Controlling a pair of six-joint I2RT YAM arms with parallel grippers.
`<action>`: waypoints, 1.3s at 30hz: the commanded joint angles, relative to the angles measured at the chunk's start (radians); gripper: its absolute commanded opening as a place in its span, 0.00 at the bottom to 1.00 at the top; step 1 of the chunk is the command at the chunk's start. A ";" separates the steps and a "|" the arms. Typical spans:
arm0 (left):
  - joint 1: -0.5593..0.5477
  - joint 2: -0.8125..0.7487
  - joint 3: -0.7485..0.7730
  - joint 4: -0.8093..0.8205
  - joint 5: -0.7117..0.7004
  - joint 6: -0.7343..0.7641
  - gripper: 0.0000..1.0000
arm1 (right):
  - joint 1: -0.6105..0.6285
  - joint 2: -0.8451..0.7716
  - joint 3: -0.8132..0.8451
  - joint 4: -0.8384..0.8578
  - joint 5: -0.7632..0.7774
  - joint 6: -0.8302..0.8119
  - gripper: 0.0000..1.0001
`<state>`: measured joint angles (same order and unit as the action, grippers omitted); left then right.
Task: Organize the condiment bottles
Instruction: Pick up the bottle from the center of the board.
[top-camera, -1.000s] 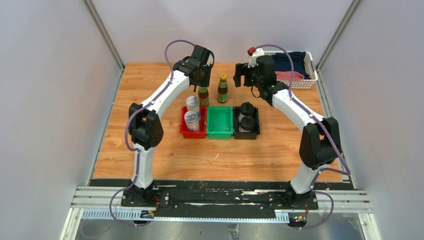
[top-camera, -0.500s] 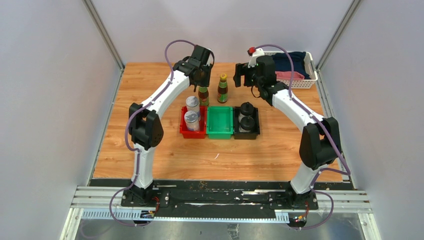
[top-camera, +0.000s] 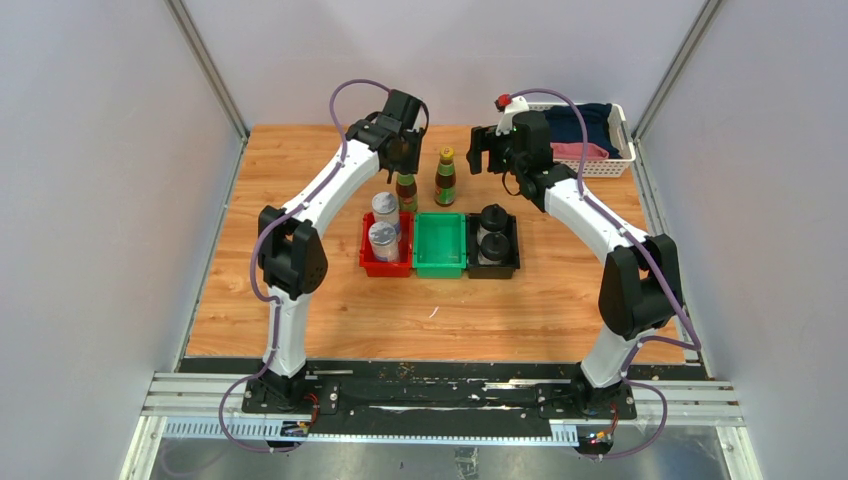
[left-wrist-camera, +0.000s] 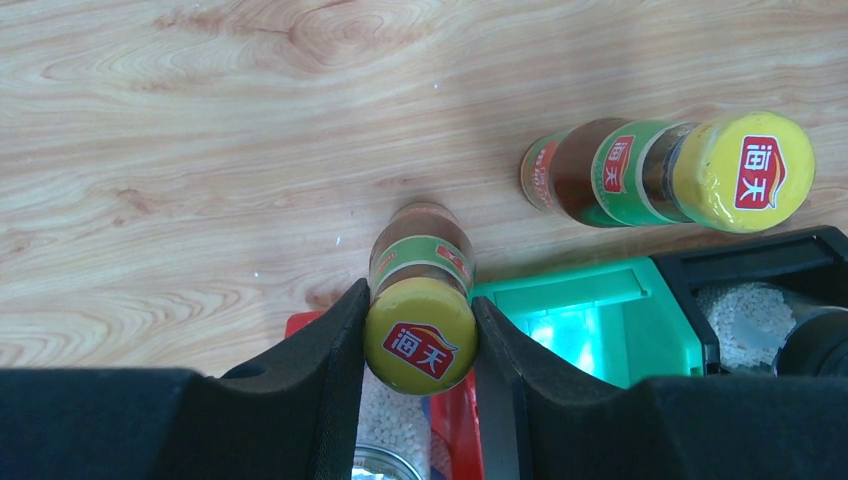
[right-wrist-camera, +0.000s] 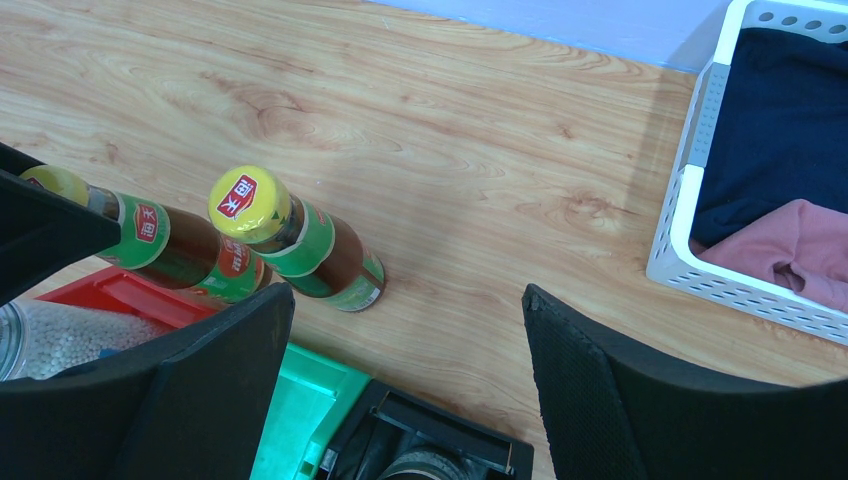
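My left gripper (left-wrist-camera: 419, 298) is shut on the yellow cap of a brown bottle (left-wrist-camera: 420, 330), which stands upright just behind the red bin (top-camera: 384, 262); it also shows in the top view (top-camera: 406, 190). The second brown bottle (top-camera: 445, 178) stands free on the table behind the green bin (top-camera: 440, 245), and shows in both wrist views (left-wrist-camera: 700, 172) (right-wrist-camera: 290, 240). Two silver-lidded jars (top-camera: 384, 225) sit in the red bin. Two black-capped bottles (top-camera: 492, 230) sit in the black bin (top-camera: 493, 268). My right gripper (right-wrist-camera: 405, 295) is open and empty, above the table behind the black bin.
A white basket (top-camera: 610, 160) with dark blue and pink cloth stands at the back right corner, close to the right gripper. The green bin holds nothing. Bare wood lies in front of the three bins and to the left.
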<state>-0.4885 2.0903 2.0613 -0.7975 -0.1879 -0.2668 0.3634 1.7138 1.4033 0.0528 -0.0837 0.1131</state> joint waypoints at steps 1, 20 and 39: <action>-0.004 -0.007 0.071 0.019 -0.002 0.005 0.00 | -0.015 -0.025 -0.010 0.015 0.002 0.012 0.88; -0.005 -0.006 0.167 0.019 0.013 0.022 0.00 | -0.015 -0.018 0.002 0.012 0.003 0.007 0.88; -0.024 -0.015 0.217 0.018 0.021 0.036 0.00 | -0.016 -0.022 0.012 0.002 0.007 0.003 0.88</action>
<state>-0.5018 2.0987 2.2200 -0.8330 -0.1799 -0.2535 0.3634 1.7138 1.4033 0.0521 -0.0834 0.1127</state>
